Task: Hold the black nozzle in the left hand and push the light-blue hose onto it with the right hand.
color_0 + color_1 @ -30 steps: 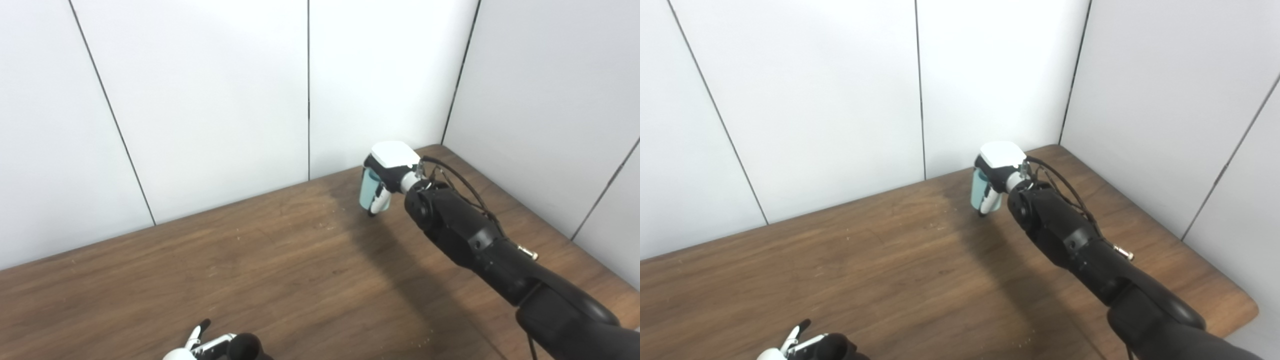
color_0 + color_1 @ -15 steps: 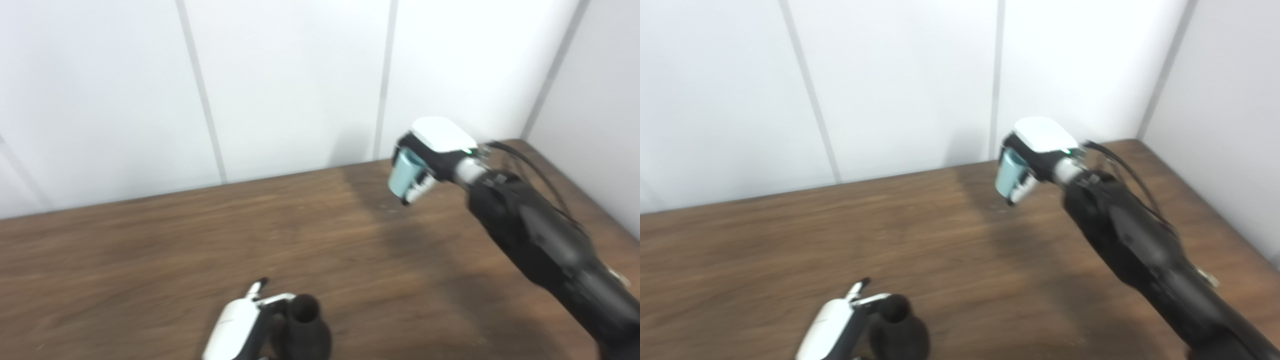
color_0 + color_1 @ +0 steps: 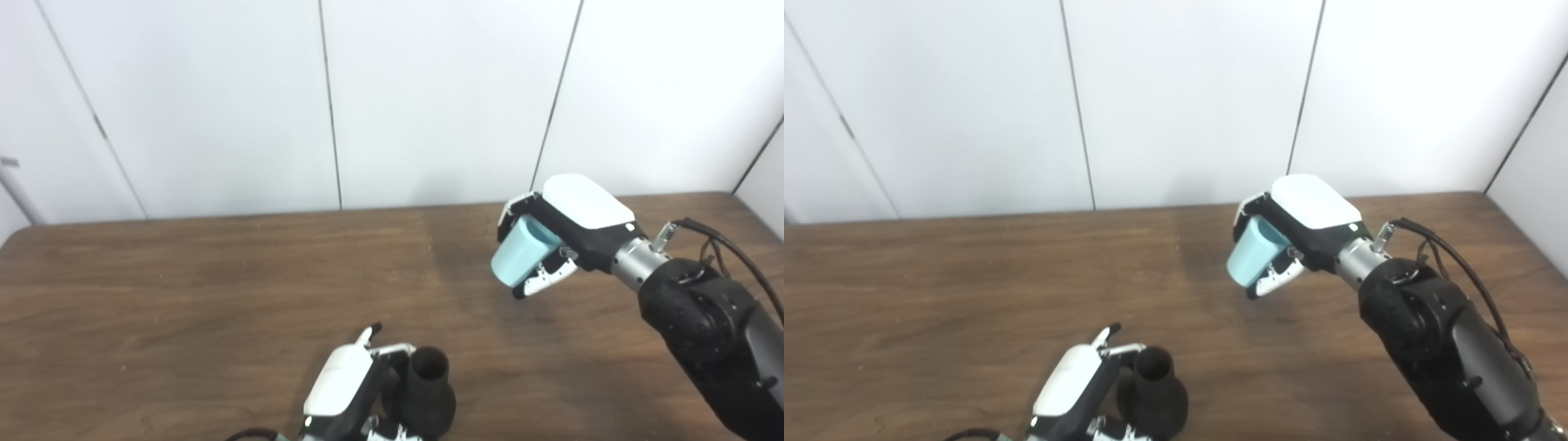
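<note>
Hose (image 3: 518, 260) well apart from nozzle (image 3: 429, 392)

Two head cams side by side, looking down and forward over the table (image 3: 184, 275) toward the white wall (image 3: 1182, 92). Same scene in both, just shifted sideways. Medium range, arms entering from below.

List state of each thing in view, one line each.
left hand: shut on the black nozzle, low near the front edge.
black nozzle: held upright, open end up, no hose on it.
right hand: shut on the light-blue hose, raised above the table.
light-blue hose: held tilted, apart from nozzle.
table: bare wood.
</note>
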